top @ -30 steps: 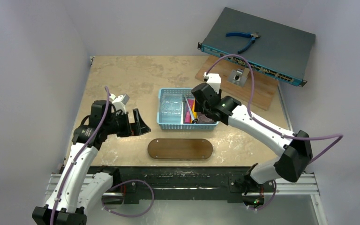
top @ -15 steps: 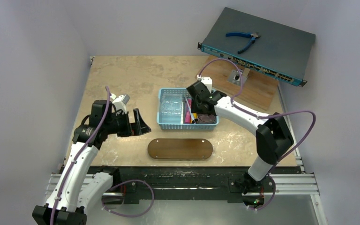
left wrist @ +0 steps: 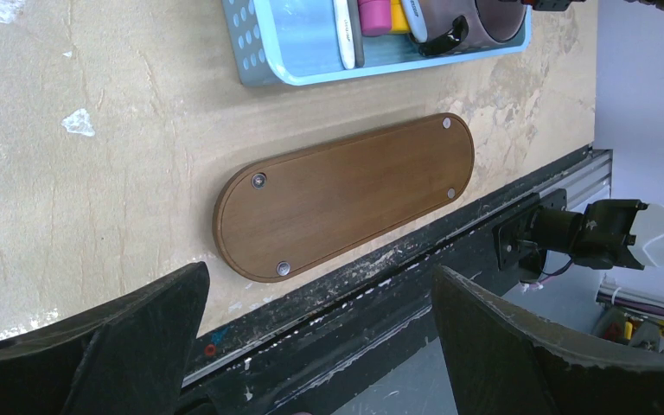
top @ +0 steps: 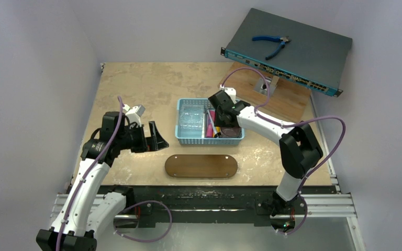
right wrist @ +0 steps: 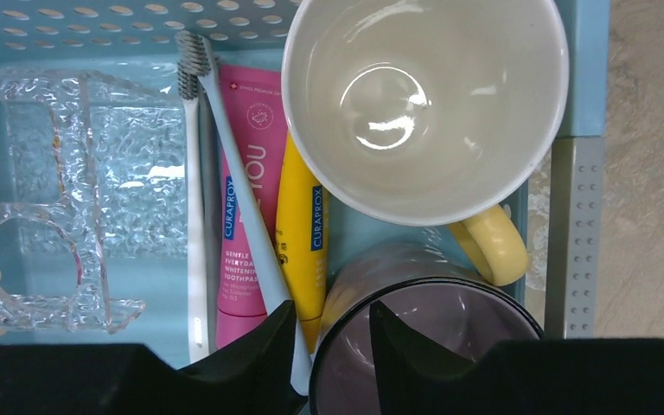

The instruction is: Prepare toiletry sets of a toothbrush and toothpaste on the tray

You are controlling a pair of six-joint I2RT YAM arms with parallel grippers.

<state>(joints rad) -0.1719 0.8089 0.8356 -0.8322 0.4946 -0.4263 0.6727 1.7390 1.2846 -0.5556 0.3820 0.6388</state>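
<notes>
While both arms are reaching over the tabletop in the top view, the left hand is hovering left of the tray, fingers spread wide and gripping nothing. The right hand is dipping into the right part of the light-blue basket, which is sitting just behind the tray.

Left wrist view: the dark oval tray is lying flat near the tabletop's front edge, close to the basket but not touching it.

Right wrist view: the pink tube and yellow tube are lying side by side, touching, on the basket floor. The blue brush is lying slanted across the pink tube. The white brush is running along that tube's left side. A clear plastic holder is sitting to their left, with the cream cup and purple cup to their right. The right hand's fingers are standing a little apart at the purple cup's rim, beside the blue brush's handle. They are not visibly clamped on anything.
</notes>
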